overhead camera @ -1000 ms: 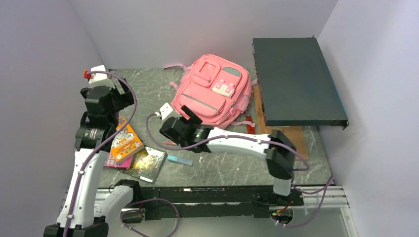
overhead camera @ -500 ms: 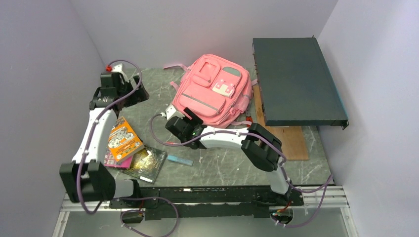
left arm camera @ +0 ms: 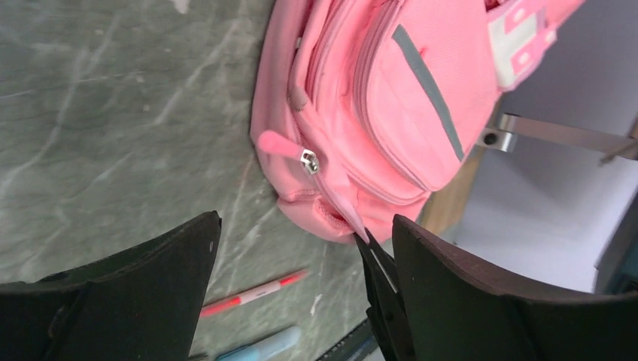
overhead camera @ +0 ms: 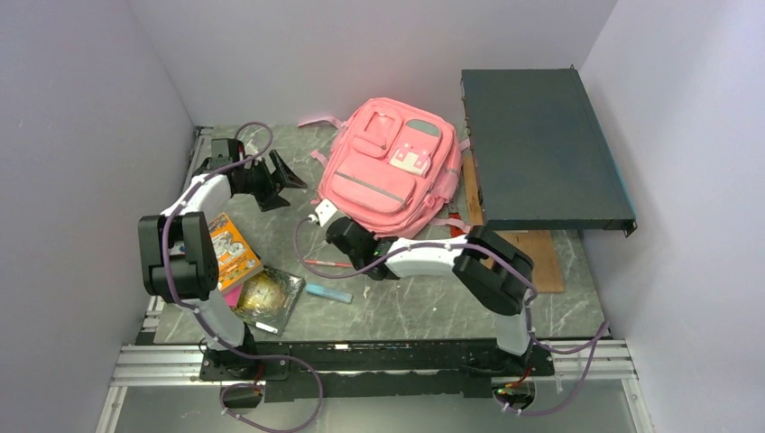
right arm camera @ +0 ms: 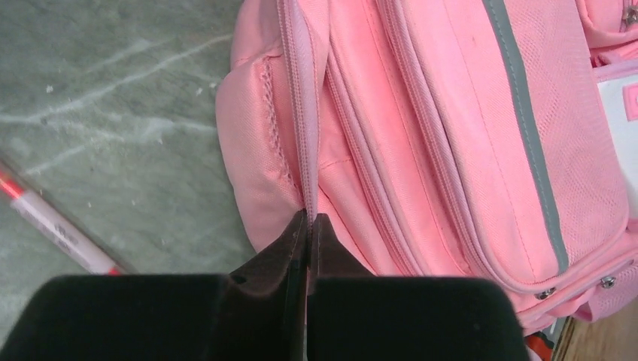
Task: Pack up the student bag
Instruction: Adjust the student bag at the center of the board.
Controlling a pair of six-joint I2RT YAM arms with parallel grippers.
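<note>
Our pink backpack (overhead camera: 388, 176) flat on the table (overhead camera: 406, 307), pockets zipped, contents hidden from us, dark case (overhead camera: 541, 144) just beside its right side, our right claw (right arm camera: 309, 216) pinching its near-corner zipper edge (right arm camera: 304, 165), left claw (left arm camera: 305, 220) wide, empty, beside its left.

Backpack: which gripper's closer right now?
Right. The right gripper is pinched shut on the backpack at its near-left corner; the left gripper hangs open off its left side, not touching.

The student bag (overhead camera: 388, 176) lies on the tabletop (overhead camera: 406, 302), its nearest edge in the right gripper (right arm camera: 308, 222). The left gripper (left arm camera: 305, 222) is to the bag's left, apart from it. A pen (overhead camera: 327, 263) lies just left of the right gripper.
</note>
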